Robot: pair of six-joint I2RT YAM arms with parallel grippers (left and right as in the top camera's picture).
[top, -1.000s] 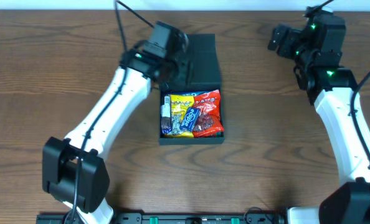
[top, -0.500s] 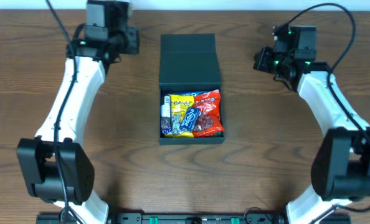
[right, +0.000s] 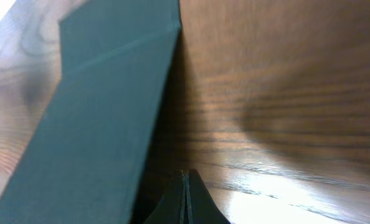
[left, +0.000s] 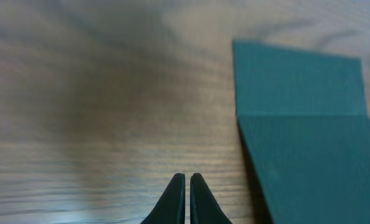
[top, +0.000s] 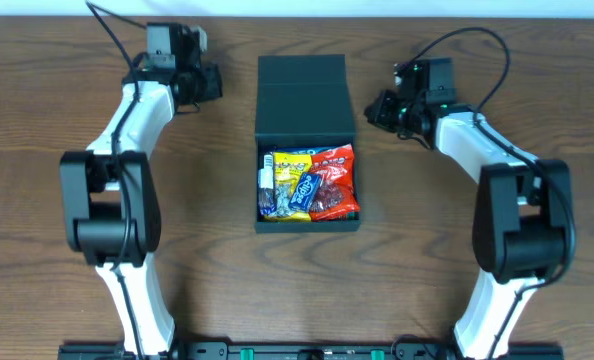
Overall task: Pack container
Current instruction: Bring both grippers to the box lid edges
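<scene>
Container (top: 307,226) open mid-desk (top: 77,250), bare wood along both side edges. Left gripper (top: 210,82) and right gripper (top: 375,108) flank its lid (top: 302,95) without touching, each pressed together, empty.

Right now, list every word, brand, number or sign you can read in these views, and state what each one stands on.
No text can be read.
On the yellow packet: printing, too small to read.
On the red packet: pale printing, too small and blurred.
On the blue packet: light lettering, unreadable.
On the container: plain lid, no text in any view.
</scene>
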